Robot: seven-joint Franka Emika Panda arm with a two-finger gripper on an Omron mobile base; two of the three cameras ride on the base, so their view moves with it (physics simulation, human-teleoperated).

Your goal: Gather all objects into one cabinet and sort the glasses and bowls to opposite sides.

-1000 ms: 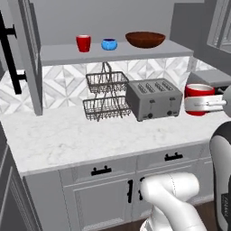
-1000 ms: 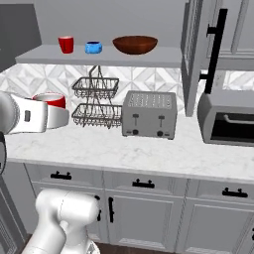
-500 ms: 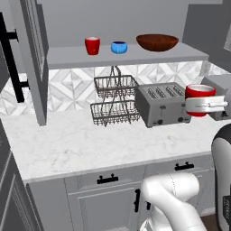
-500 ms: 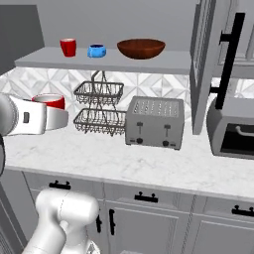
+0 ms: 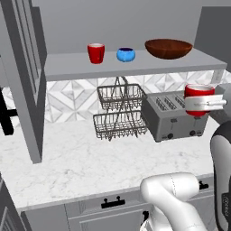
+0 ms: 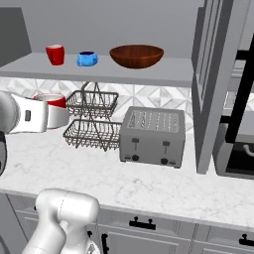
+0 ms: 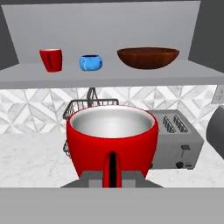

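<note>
**Red cup held above the counter**

The glossy red cup [image 7: 112, 138], round with a pale inside, sat clamped upright in the gripper [image 5: 204, 104], at 5 o'clock from the flat grey shelf [image 5: 135, 67] holding a second red cup [image 5: 95, 53], rounded blue bowl [image 5: 126, 54] and wide brown bowl [image 5: 168, 48]

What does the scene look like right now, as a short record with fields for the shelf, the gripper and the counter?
shelf: red cup at left, blue bowl in the middle, brown bowl at right, all apart
gripper: shut on second red cup, held upright in the air over the counter
counter: wire basket rack, toaster beside it
cabinet door: open
</note>
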